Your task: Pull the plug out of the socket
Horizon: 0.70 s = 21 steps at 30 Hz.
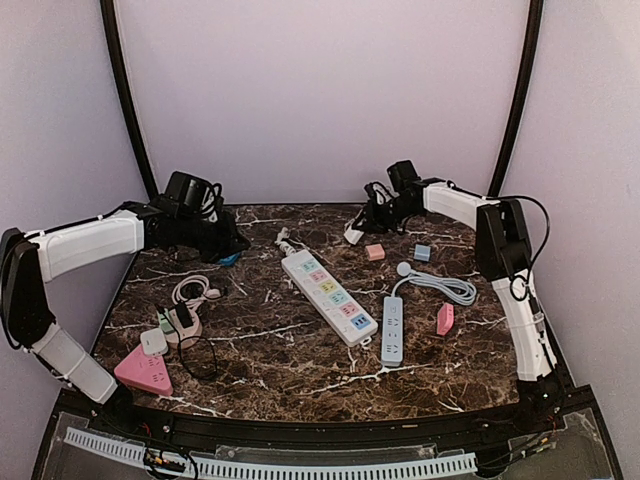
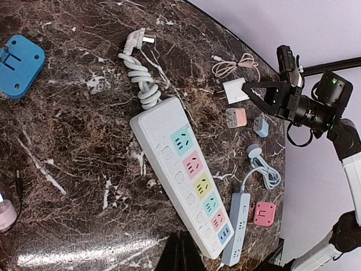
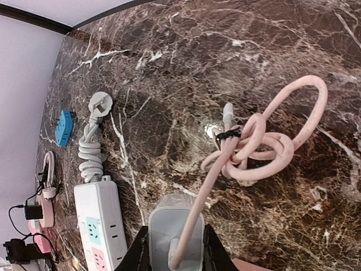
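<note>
**Top view:** R claw (image 1: 366, 224) sits at the back of the table (image 1: 300, 385), close to the rear wall, pinching a white charger (image 1: 353, 237). L claw (image 1: 228, 244) is back-left, just beside a blue adapter (image 1: 231, 259). The big strip (image 1: 328, 297) lies diagonally mid-table. A black plug (image 1: 181, 317) sits in a small pink socket block (image 1: 180, 333) front-left, near the left edge and well apart from both claws. There's bare marble btwn that cluster and the big strip, and more along the front edge. A small grey strip (image 1: 392, 330) lies to the right of the big one.

**L wrist view:** L fingers (image 2: 169, 254) at the frame bottom look pressed together, w/ only a thin seam showing and nothing held. The charger's prongs stick out free, in no socket. A pink cable (image 2: 237, 65) is coiled behind it, near the curved rear edge.

**R wrist view:** R fingers (image 3: 141, 251) touch both sides of the charger. The cable runs from the charger into a knotted coil held up off the table. Open marble stretches beyond the coil to the dark rim.
</note>
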Each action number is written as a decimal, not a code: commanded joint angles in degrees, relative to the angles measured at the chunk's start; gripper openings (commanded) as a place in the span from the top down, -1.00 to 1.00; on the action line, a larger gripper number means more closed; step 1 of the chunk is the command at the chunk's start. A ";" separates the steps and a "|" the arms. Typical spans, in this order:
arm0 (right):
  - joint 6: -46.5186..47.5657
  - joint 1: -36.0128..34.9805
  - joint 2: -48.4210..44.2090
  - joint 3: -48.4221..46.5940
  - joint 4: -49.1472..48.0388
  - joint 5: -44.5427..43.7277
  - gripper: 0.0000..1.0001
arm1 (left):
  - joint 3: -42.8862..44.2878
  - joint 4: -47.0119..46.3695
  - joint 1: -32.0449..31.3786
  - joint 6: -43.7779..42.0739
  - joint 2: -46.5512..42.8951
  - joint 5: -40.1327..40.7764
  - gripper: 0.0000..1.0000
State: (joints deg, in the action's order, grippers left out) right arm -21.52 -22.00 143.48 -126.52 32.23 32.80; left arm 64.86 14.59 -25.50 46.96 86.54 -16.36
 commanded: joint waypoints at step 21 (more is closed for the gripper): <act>1.64 2.40 -9.95 12.85 -1.19 -10.46 -0.60 | -7.24 6.82 0.86 -0.14 -11.70 10.26 0.95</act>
State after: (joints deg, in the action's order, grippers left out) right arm -21.19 -19.03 140.11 -116.53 31.33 28.16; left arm 59.40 17.28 -25.19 47.11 78.22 -9.69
